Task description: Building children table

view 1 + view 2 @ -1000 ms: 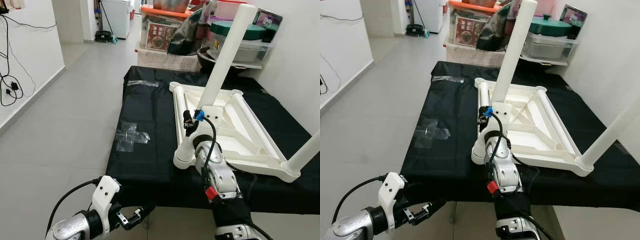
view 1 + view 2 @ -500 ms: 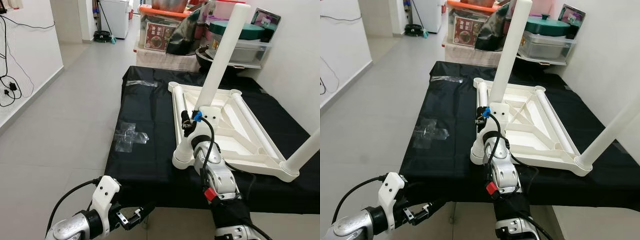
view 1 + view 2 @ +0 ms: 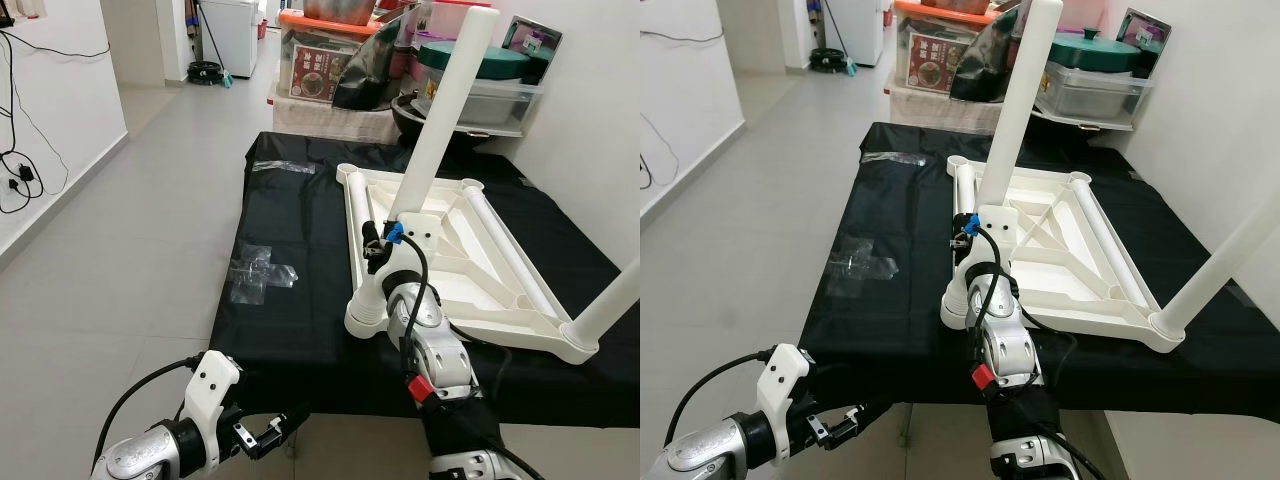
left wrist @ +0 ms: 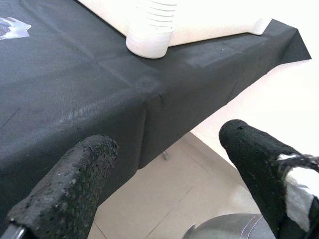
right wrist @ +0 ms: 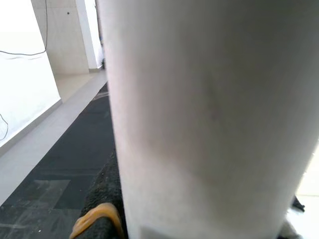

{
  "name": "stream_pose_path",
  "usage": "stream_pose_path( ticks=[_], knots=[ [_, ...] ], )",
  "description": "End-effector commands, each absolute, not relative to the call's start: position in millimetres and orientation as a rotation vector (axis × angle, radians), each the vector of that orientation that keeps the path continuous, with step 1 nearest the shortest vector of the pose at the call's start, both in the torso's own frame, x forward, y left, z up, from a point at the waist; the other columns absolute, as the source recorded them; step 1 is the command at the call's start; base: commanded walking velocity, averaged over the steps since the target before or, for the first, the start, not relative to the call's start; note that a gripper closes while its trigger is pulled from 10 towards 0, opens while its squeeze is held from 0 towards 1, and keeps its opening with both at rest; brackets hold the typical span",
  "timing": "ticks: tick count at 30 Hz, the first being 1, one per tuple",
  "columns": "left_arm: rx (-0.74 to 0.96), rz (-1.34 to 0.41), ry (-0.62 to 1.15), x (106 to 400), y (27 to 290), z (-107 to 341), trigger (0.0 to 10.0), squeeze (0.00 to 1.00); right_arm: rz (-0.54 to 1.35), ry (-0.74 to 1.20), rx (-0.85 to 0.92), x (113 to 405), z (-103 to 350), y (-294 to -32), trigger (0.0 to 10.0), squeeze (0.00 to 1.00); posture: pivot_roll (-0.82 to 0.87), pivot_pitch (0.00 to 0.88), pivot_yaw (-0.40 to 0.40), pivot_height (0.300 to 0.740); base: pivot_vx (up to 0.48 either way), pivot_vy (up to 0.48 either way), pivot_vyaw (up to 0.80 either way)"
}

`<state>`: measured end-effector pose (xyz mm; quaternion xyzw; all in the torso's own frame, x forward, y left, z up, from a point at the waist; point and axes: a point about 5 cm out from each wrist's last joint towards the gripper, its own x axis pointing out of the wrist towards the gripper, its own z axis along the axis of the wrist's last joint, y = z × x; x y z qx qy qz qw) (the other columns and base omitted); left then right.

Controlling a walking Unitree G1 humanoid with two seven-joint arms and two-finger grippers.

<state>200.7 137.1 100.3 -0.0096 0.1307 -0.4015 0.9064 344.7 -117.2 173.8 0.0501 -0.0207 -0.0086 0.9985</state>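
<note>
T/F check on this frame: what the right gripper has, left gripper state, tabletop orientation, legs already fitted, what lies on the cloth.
1. The right gripper holds a white table leg. True.
2. The left gripper is clamped on the tabletop. False: it is open, just off the near edge of the black cloth.
3. The white tabletop lies underside up. True.
4. No leg is fitted yet. False: one leg stands in the near right corner.
5. A clear plastic wrapper lies on the cloth. True.

white table leg (image 3: 441, 112) tipped slightly more upright in right gripper (image 3: 378, 243), upturned tabletop (image 3: 455, 262) unmoved
</note>
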Motion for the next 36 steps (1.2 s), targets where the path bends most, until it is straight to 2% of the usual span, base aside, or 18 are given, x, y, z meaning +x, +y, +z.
stream_pose_path(
  ticks=[1,36],
  knots=[
    [-0.020,-0.849,0.274,200.3,133.0,98.7,10.0,0.00,-0.065,-0.028,0.056,345.8,173.7,-129.0,10.0,0.00,0.07,0.000,-0.130,0.740,0.000,0.000,0.00],
    [-0.022,-0.855,0.272,201.6,131.9,100.0,10.0,0.00,-0.071,-0.046,0.078,346.8,180.2,-129.6,10.0,0.00,0.07,0.000,-0.128,0.740,0.000,0.000,0.00]
  ],
)
